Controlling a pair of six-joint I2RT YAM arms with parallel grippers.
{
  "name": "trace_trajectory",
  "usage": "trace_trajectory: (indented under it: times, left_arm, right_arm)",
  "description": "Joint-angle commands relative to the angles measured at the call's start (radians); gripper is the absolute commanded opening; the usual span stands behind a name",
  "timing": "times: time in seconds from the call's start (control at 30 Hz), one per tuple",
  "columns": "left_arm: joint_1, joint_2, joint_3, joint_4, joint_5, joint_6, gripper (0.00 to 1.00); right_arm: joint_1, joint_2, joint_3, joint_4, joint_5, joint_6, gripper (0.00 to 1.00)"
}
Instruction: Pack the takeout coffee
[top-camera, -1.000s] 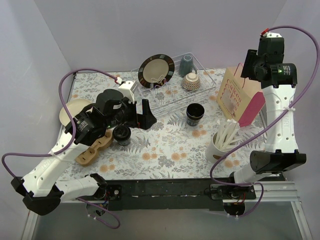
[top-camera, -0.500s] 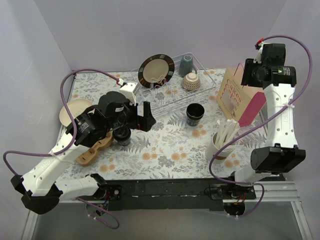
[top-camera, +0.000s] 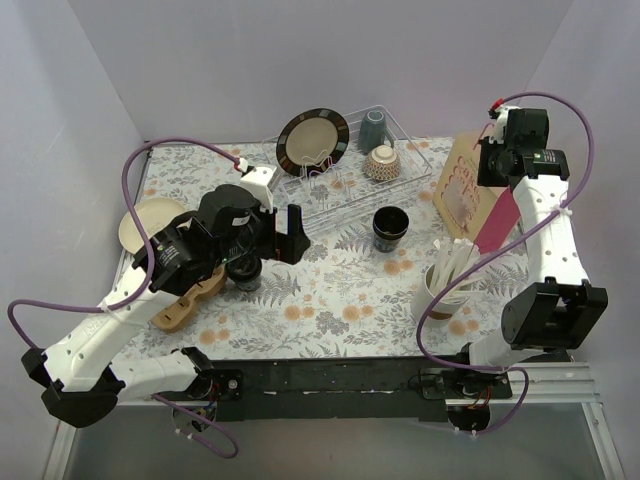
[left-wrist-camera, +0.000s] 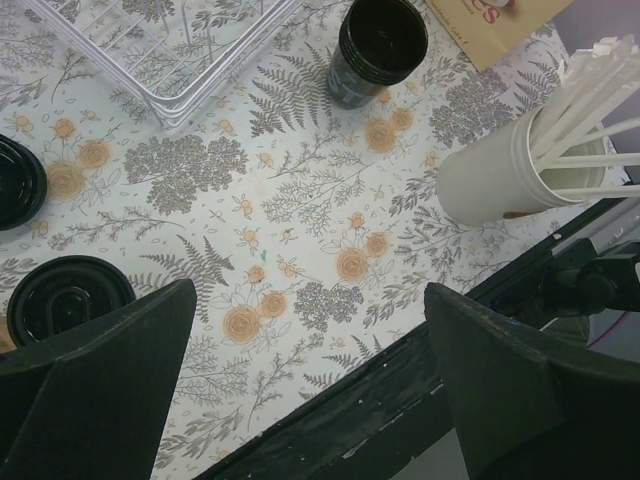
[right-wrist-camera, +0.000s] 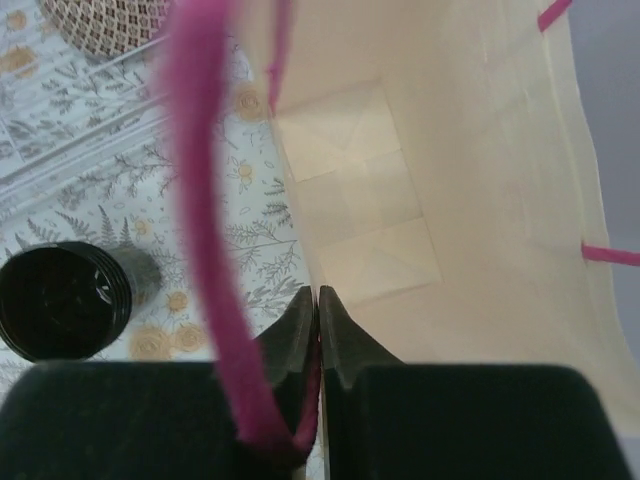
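A stack of open black paper cups (top-camera: 390, 228) stands mid-table; it shows also in the left wrist view (left-wrist-camera: 375, 50) and the right wrist view (right-wrist-camera: 60, 300). A lidded black cup (top-camera: 243, 270) sits under my left arm, and its lid (left-wrist-camera: 65, 300) shows by the left finger. Another black lid (left-wrist-camera: 15, 180) lies at the left edge. My left gripper (top-camera: 287, 233) (left-wrist-camera: 310, 290) hovers wide open over bare cloth, holding nothing. My right gripper (top-camera: 490, 165) (right-wrist-camera: 319, 295) is shut on the rim of the tan paper bag (top-camera: 468, 190) (right-wrist-camera: 450, 150), beside its pink handle (right-wrist-camera: 200, 200).
A wire dish rack (top-camera: 345, 190) at the back holds a dark plate (top-camera: 312, 140), a grey-blue mug (top-camera: 372, 130) and a patterned bowl (top-camera: 382, 163). A white cup of stirrers (top-camera: 440, 290) (left-wrist-camera: 490, 180) stands front right. A wooden piece (top-camera: 185, 300) and a cream plate (top-camera: 140, 222) lie left.
My right gripper came down to the bag's rim and closed on it. My left arm stayed nearly still, jaws still wide.
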Motion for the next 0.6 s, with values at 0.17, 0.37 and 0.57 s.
trace_trajectory:
  times: [0.17, 0.37, 0.57]
  left_arm:
    - [-0.006, -0.008, 0.036, -0.029, -0.14, 0.013, 0.98]
    - [-0.005, 0.02, 0.087, -0.052, -0.238, -0.016, 0.98]
    - [-0.005, 0.042, 0.125, -0.103, -0.278, -0.064, 0.98]
  right_arm:
    - [0.0, -0.054, 0.179, 0.107, 0.082, -0.124, 0.01]
    - [0.055, -0.068, 0.361, 0.114, 0.074, -0.23, 0.01]
    - [0.364, -0.118, 0.403, 0.095, -0.009, -0.424, 0.01]
